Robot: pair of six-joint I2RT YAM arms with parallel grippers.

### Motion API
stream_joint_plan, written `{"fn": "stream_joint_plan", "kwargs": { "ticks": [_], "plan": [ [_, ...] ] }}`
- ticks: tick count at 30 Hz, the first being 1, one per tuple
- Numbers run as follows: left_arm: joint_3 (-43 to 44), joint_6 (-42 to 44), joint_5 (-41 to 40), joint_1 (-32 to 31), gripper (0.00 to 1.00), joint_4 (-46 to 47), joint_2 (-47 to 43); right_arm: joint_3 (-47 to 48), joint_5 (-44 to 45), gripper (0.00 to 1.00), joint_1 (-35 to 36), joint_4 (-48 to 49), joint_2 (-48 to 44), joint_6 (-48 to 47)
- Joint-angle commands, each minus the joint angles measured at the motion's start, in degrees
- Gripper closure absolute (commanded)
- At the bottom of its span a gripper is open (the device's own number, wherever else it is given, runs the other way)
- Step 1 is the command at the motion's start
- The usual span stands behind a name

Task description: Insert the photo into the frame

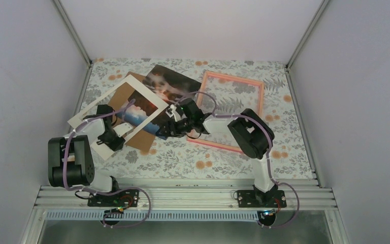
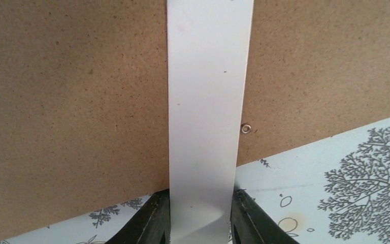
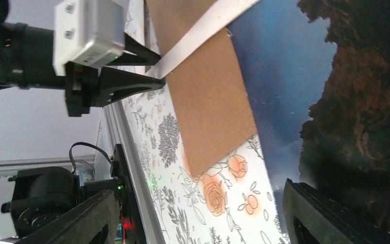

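The photo [image 1: 170, 84], a dark glossy landscape print, lies in the table's left half, toward the back, partly under a white card mat [image 1: 94, 107]. Part of the photo shows through the mat's window. The pink frame [image 1: 233, 77] lies flat to the right. My left gripper [image 1: 116, 136] is shut on the mat's near strip [image 2: 208, 101], above a brown board [image 2: 71, 101]. My right gripper [image 1: 168, 123] is open at the photo's near edge. In the right wrist view its jaws stand wide apart [image 3: 198, 213], empty, with the photo [image 3: 345, 101] by the right finger.
The brown board [image 1: 143, 140] lies under the mat and photo on a floral cloth [image 1: 183, 157]. White walls close in the left, back and right. A metal rail [image 1: 183, 193] runs along the near edge. The left gripper [image 3: 111, 76] shows in the right wrist view.
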Motion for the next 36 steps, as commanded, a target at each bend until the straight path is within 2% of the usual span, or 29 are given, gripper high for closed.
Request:
{"fn": "stream_joint_plan", "kwargs": {
  "ticks": [1, 10, 20, 36],
  "plan": [
    [0.20, -2.40, 4.31, -0.90, 0.71, -3.83, 0.88, 2.27, -1.19, 0.21, 0.33, 2.91, 3.31, 5.33],
    [3.10, -3.67, 8.91, -1.01, 0.79, -8.40, -0.59, 6.55, -1.47, 0.21, 0.33, 3.03, 7.72, 9.66],
    [7.85, -6.17, 15.03, -1.34, 0.79, -12.87, -2.09, 8.25, -0.85, 0.19, 0.33, 2.44, 11.04, 16.81],
    [11.77, -4.12, 20.44, -3.22, 0.79, -16.37, -3.91, 13.35, -1.64, 0.23, -0.46, 12.06, 14.85, 32.62]
  ]
}}
